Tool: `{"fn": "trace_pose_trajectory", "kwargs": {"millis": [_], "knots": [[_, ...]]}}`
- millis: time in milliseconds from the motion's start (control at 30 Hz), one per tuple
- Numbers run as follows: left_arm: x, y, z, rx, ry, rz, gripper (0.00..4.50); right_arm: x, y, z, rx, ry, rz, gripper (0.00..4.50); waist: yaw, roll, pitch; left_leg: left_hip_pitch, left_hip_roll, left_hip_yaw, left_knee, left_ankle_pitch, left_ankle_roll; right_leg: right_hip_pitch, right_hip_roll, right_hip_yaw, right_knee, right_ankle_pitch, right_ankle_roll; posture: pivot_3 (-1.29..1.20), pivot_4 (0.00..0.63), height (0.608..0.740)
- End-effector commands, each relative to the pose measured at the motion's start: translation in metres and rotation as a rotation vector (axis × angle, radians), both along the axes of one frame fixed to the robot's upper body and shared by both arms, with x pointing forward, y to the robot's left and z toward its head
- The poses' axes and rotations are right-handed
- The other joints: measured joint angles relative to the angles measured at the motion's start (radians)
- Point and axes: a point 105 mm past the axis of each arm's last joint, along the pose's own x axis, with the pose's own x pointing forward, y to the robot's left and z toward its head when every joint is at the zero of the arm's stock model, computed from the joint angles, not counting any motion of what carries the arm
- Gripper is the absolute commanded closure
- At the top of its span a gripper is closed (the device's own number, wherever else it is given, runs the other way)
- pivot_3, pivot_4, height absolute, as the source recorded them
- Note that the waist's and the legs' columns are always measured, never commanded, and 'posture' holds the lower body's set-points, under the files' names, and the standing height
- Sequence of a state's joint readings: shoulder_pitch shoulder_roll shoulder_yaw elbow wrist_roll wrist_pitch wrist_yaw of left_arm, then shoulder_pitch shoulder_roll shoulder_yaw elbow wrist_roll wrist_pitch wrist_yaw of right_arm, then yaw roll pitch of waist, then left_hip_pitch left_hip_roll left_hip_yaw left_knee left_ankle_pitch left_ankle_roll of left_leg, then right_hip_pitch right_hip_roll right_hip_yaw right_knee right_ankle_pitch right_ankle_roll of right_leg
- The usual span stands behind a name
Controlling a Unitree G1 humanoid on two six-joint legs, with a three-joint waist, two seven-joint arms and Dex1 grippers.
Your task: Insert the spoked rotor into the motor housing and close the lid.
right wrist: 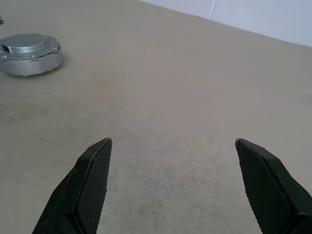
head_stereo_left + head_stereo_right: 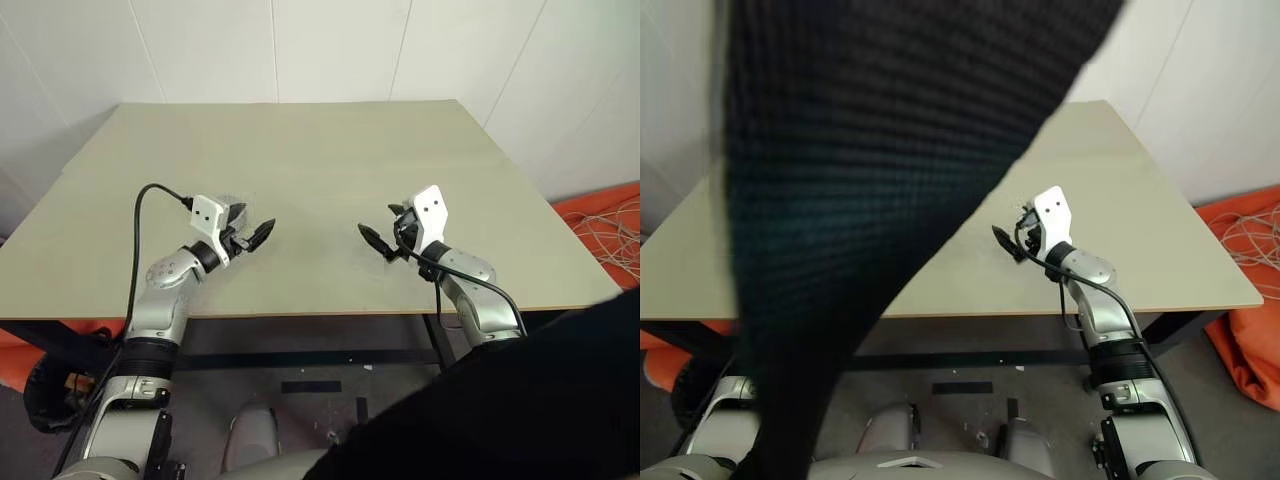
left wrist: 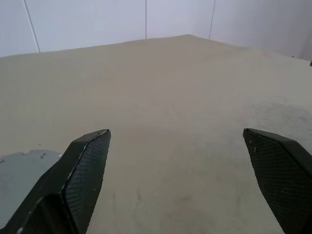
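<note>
We find the table [image 2: 300, 150] bare between both arms near its front edge. The left gripper [image 2: 258, 236] and right gripper [image 2: 377, 241] hover spread, holding nothing. In the right wrist view, a closed silver housing [image 1: 30, 53] sits on the table.

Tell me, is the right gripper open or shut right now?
Open. The right gripper has its two black fingers standing wide apart over the bare table, with nothing between them.
</note>
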State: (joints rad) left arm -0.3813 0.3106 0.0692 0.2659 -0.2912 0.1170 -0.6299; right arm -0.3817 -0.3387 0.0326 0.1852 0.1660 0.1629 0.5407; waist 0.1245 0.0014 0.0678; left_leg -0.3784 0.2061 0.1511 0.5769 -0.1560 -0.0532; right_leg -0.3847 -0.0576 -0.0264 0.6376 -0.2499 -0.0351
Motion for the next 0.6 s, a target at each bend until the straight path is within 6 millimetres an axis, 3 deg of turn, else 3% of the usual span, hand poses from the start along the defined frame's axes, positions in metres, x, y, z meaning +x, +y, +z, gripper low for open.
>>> {"fn": "trace_pose_trajectory", "kwargs": {"millis": [33,267,400,500,600], "knots": [[0.002,-0.006,0.006,0.017,-0.017,-0.006,0.03,0.006,-0.003,0.014,0.001,-0.074,-0.049,0.01,0.000,0.000,0.000,0.000,0.000,0.000,0.000,0.000,0.000,0.000,0.000,0.000,0.000,0.000,0.000,0.00,0.000,0.740],[0.002,-0.017,0.012,0.084,-0.117,0.017,0.03,0.014,-0.006,0.018,-0.012,-0.183,-0.159,0.01,0.000,0.000,0.000,0.000,0.000,0.000,0.000,0.000,0.000,0.000,0.000,0.000,0.000,0.000,0.000,0.00,0.000,0.740],[0.004,-0.023,0.008,0.009,-0.076,-0.010,0.03,0.018,-0.010,0.017,0.025,-0.180,-0.195,0.01,-0.001,0.000,0.000,-0.001,0.000,0.000,0.000,0.000,0.000,0.000,0.000,0.000,0.000,0.000,0.000,0.00,0.000,0.740],[0.006,-0.019,0.019,-0.038,-0.152,0.037,0.03,0.017,-0.007,0.018,0.033,-0.185,-0.167,0.01,-0.001,0.000,0.000,-0.001,0.000,0.000,0.000,0.000,0.000,-0.001,0.000,0.000,0.000,0.000,0.000,0.00,0.000,0.740],[0.006,-0.021,0.018,-0.036,-0.145,0.015,0.03,0.015,-0.009,0.019,0.049,-0.184,-0.158,0.01,0.000,0.000,0.000,-0.001,0.000,0.000,0.000,0.000,0.000,-0.001,0.000,0.000,0.000,0.000,0.000,0.00,0.000,0.740]]}}
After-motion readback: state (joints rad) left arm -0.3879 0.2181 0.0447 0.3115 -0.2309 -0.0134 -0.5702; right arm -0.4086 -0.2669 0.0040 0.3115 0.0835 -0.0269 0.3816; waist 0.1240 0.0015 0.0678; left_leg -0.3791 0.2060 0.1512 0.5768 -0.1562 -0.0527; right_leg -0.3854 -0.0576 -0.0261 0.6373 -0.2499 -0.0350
